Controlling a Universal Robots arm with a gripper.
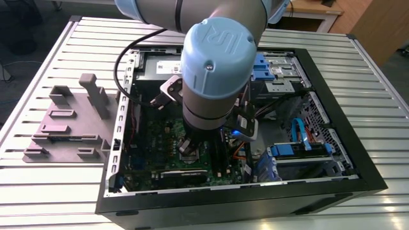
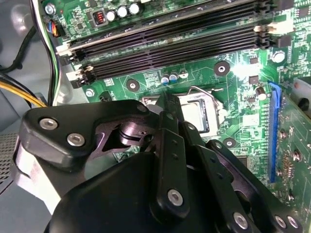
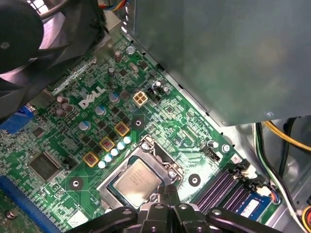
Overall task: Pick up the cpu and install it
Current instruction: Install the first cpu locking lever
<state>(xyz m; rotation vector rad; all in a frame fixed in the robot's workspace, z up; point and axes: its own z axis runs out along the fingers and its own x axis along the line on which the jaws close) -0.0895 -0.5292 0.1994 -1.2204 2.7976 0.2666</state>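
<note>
The cpu [image 3: 138, 181], a flat square chip with a silver top, lies flat in the silver socket frame [image 3: 127, 160] on the green motherboard [image 3: 160, 126]. In the second wrist view the cpu [image 2: 198, 114] shows partly behind the fingers. My gripper [image 3: 168, 190] stands over the socket with its black fingers together at the chip's near edge, and nothing shows between them. In the second wrist view the gripper [image 2: 167, 104] tip sits at the socket's rim. In the exterior view the gripper [image 1: 189, 146] reaches down into the open computer case [image 1: 332, 184].
A mauve-grey tray [image 1: 64, 129] with upright blocks rests on the slatted table at the exterior view's left. Black memory slots [image 2: 170, 43] run beside the socket. A black fan [image 3: 29, 39], a grey metal box [image 3: 218, 58] and loose cables [image 3: 284, 138] crowd the board.
</note>
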